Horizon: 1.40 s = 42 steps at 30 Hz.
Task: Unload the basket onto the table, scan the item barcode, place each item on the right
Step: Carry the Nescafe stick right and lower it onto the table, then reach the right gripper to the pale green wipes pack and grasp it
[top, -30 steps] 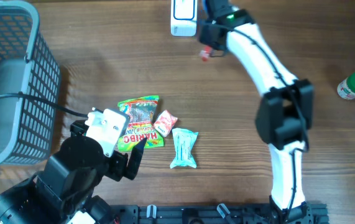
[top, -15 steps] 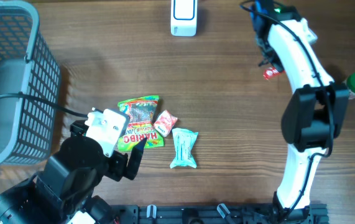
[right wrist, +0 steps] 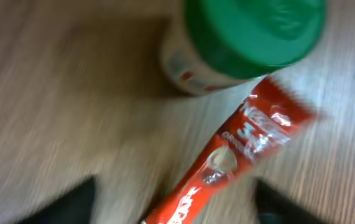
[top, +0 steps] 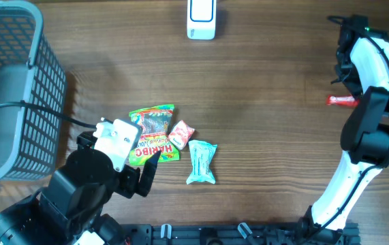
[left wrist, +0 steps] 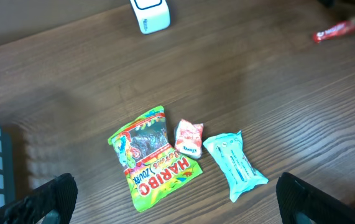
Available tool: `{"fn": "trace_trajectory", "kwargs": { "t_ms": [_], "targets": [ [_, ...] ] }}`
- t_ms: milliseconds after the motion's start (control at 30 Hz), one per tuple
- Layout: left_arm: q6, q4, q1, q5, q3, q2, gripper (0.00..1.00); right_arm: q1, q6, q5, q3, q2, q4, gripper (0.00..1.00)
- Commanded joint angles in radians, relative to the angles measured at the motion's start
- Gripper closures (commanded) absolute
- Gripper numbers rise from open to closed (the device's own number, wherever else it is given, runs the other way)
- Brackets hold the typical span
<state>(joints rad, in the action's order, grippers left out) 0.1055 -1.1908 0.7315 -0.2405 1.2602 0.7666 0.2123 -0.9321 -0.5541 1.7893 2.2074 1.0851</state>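
Overhead, one grey basket [top: 17, 82] stood at the left and one white scanner [top: 201, 19] at the far edge. Three packets lay mid-table: a Haribo bag [top: 152, 133], a red-white sweet [top: 181, 134] and a teal pouch [top: 201, 162]. One red sachet [top: 341, 101] lay beside the right arm [top: 375, 61].

In the left wrist view, the left gripper [left wrist: 183, 208] was spread wide and empty.

In the right wrist view, the right gripper [right wrist: 174, 205] was spread wide and gripped nothing. The sachet lay between its fingers, just beside one green-lidded jar [right wrist: 245, 37].
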Motion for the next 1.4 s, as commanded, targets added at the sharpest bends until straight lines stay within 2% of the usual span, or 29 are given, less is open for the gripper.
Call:
{"fn": "trace_trajectory", "kwargs": {
  "t_ms": [0,133,267,367,467,667,933,1067,1367],
  "targets": [
    [-0.019,0.000,-0.003,0.005,-0.002,-0.002,0.00,-0.031,0.107,0.102,0.088,-0.063,0.034,0.00],
    [-0.020,0.000,-0.003,0.005,-0.002,-0.002,0.00,-0.075,0.129,0.237,0.110,-0.176,0.100,0.00],
    [-0.020,0.000,-0.003,0.005,-0.002,-0.002,0.00,-0.164,0.225,0.489,0.109,-0.256,0.221,0.00],
    [-0.020,0.000,-0.003,0.005,-0.002,-0.002,0.00,-0.258,0.207,0.500,0.094,-0.256,0.304,0.00],
    [-0.020,0.000,-0.003,0.005,-0.002,-0.002,0.00,-0.387,0.200,0.492,0.033,-0.256,0.310,0.00],
    [-0.020,0.000,-0.003,0.005,-0.002,-0.002,0.00,-0.604,0.196,0.602,-0.085,-0.255,0.252,0.00],
    [-0.020,0.000,-0.003,0.005,-0.002,-0.002,0.00,-0.775,0.195,0.785,-0.226,-0.253,0.200,0.00],
    [-0.020,0.000,-0.003,0.005,-0.002,-0.002,0.00,-0.865,0.147,0.769,-0.305,-0.253,0.157,0.00],
    [-0.020,0.000,-0.003,0.005,-0.002,-0.002,0.00,-1.059,0.140,0.751,-0.398,-0.252,-0.052,0.00]
  ]
}}
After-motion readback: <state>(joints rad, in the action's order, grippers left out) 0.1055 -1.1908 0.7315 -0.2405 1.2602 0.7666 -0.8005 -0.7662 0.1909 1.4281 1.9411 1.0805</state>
